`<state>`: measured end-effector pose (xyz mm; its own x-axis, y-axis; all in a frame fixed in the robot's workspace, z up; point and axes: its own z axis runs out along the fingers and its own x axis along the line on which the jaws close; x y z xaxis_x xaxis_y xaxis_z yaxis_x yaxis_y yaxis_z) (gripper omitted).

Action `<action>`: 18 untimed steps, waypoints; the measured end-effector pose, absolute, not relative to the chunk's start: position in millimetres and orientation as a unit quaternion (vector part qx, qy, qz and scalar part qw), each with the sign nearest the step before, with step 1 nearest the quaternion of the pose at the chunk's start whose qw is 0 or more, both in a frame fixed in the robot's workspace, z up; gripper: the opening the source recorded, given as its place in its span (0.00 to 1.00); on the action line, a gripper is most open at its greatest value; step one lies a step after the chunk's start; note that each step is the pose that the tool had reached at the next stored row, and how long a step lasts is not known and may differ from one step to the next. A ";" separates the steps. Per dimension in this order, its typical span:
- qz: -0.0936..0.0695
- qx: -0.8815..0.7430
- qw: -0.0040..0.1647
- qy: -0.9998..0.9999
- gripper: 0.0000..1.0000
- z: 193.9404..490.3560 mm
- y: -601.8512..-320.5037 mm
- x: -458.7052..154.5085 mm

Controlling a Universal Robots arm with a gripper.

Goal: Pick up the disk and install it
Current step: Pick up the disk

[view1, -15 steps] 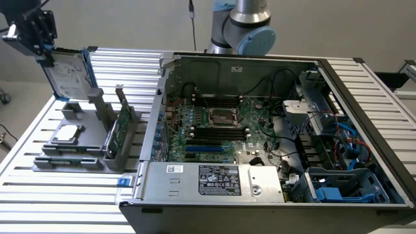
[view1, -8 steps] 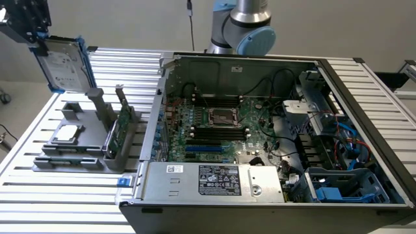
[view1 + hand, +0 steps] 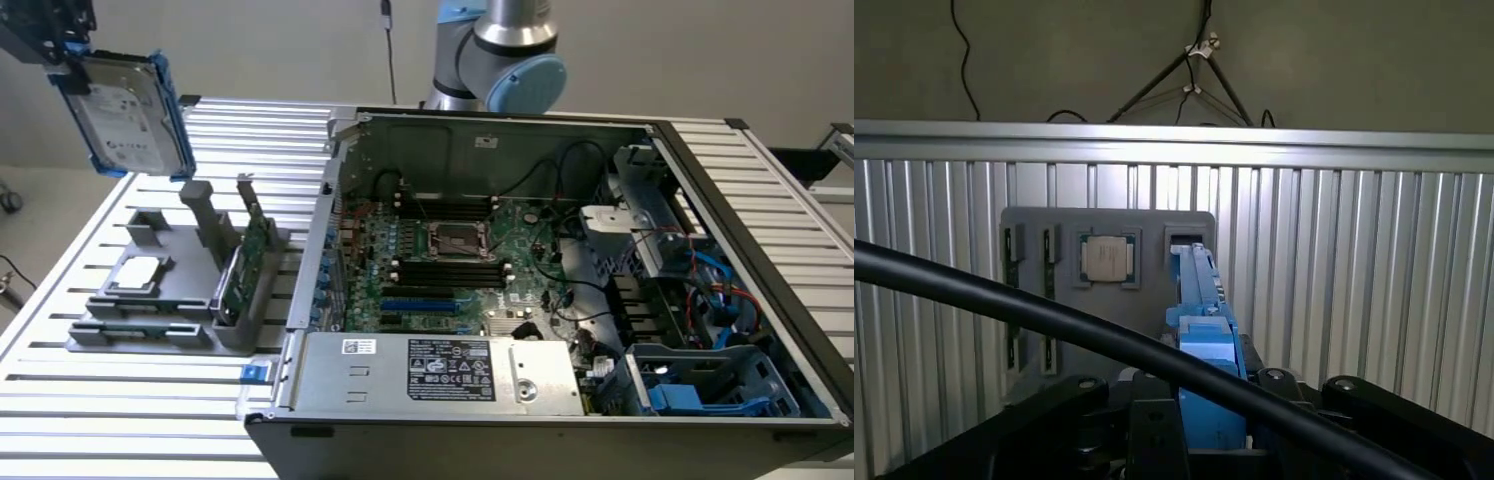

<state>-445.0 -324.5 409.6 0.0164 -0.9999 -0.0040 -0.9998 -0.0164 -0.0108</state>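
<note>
One half of the job looks done: the pick-up. Grips the disk (image 3: 127, 100) by the top of its blue carrier, with the gripper (image 3: 56, 45) closed on it, high at the far end of the exterior view's left. Hangs nearly upright, a little tilted, white label facing outward. Clears the grey holder (image 3: 147, 310) on the slatted table (image 3: 80, 400) and touches neither.

From the wrist, shows the carrier edge-on between the black fingers (image 3: 1054, 410). Looks down on the holder, with the square silver chip (image 3: 1106, 258) lying in its pocket and a black cable (image 3: 1004, 300) crossing in front. In the exterior view, leaves the green circuit card (image 3: 254, 250) standing in the holder, just beside the chip.

Puts the work, as a judgement, between lifting and installing: disk in the air, well apart from the open computer case (image 3: 534, 150) on the exterior view's right.

Calls, most likely, for a firm hold, since the grip sits at one end and the body hangs free below. Calls too for height enough to pass the case's left wall, and for turning the disk to suit its bay. Suggests the blue cage (image 3: 707, 385) in the case's near right corner as that bay, though cannot confirm it from here.
</note>
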 end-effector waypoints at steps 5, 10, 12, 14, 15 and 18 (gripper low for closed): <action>-0.005 -0.717 0.007 0.697 0.33 418.9 -327.6 -441.8; -0.006 -0.720 0.009 0.694 0.33 425.5 -329.9 -435.5; -0.006 -0.721 0.009 0.693 0.33 427.8 -330.9 -430.4; -0.006 -0.722 0.009 0.692 0.33 430.0 -332.0 -424.9; -0.006 -0.722 0.009 0.691 0.33 431.3 -332.5 -421.8; -0.006 -0.723 0.009 0.691 0.33 436.4 -334.1 -412.3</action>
